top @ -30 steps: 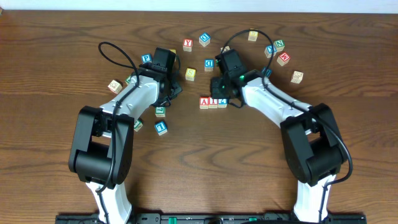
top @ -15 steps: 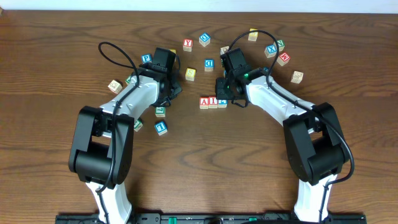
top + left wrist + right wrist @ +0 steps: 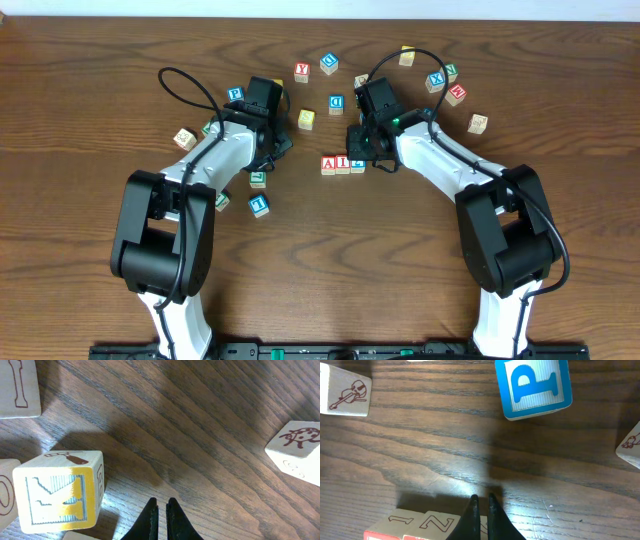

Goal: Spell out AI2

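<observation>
Three blocks stand in a row at the table's middle: a red A block (image 3: 328, 165), an I block (image 3: 343, 164) and a blue 2 block (image 3: 357, 163). My right gripper (image 3: 358, 146) is shut and empty, just behind the row's right end. In the right wrist view its tips (image 3: 481, 498) sit over the row, whose tops (image 3: 439, 522) show at the bottom edge. My left gripper (image 3: 282, 142) is shut and empty, left of the row. In the left wrist view its tips (image 3: 161, 503) hover over bare wood beside a yellow K block (image 3: 57, 491).
Loose blocks lie around: a yellow one (image 3: 306, 119), blue D (image 3: 336, 102), red Y (image 3: 301, 72), blue P (image 3: 235, 95), green (image 3: 258, 178), blue (image 3: 259, 205), and a group at the upper right (image 3: 449, 82). A blue P block (image 3: 535, 385) lies ahead of the right gripper.
My right arm has shifted a little to the right and back from the row. The three blocks and the left arm have not moved.
</observation>
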`<action>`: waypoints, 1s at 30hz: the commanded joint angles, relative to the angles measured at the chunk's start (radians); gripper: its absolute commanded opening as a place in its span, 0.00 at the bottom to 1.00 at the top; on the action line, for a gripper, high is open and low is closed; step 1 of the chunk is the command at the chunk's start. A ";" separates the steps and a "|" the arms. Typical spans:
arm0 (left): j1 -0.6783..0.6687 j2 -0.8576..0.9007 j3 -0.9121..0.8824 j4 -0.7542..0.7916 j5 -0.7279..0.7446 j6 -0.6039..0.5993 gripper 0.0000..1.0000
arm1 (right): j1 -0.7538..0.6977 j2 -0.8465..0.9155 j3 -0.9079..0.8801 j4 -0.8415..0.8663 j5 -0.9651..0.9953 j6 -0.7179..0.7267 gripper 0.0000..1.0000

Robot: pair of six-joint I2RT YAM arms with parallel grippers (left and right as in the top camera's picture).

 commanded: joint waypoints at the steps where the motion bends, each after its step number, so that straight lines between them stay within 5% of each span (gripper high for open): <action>1: 0.002 0.006 -0.014 -0.005 -0.016 -0.002 0.07 | 0.018 -0.005 -0.002 0.000 -0.002 -0.014 0.02; 30: 0.002 0.006 -0.014 -0.006 -0.016 -0.002 0.08 | 0.037 -0.005 -0.002 0.011 -0.010 -0.081 0.01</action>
